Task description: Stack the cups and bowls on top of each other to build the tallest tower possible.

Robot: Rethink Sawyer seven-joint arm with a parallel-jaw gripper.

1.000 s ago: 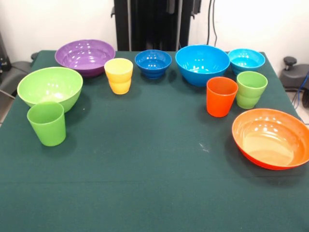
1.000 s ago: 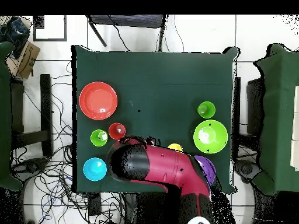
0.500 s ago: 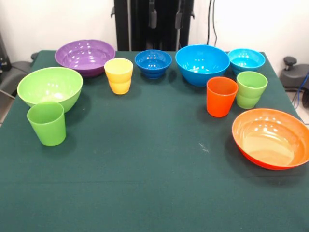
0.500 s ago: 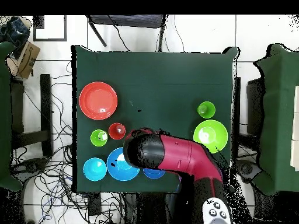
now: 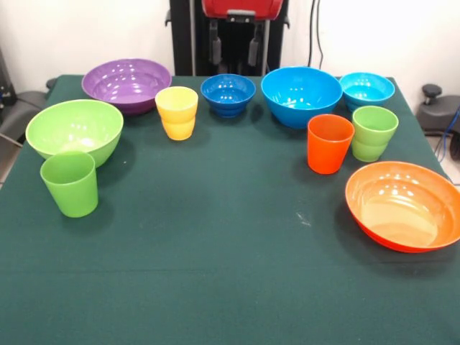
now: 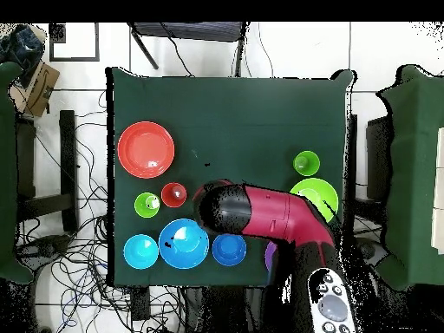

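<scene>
I see the gripper (image 5: pixel 233 49) up top w/ fingers apart, empty, above the dark blue bowl (image 5: pixel 228 94). Cups & bowls sit separate on the table (image 5: pixel 230 251), nothing stacked.

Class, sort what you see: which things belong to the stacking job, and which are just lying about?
Job: purple bowl, lime bowl, blue bowl, orange bowl, yellow cup, orange cup, green cup.
Lying about: floor cables, cardboard box.

most bowls (image 5: pixel 301 95) behind cups (image 5: pixel 330 143), all apart
</scene>
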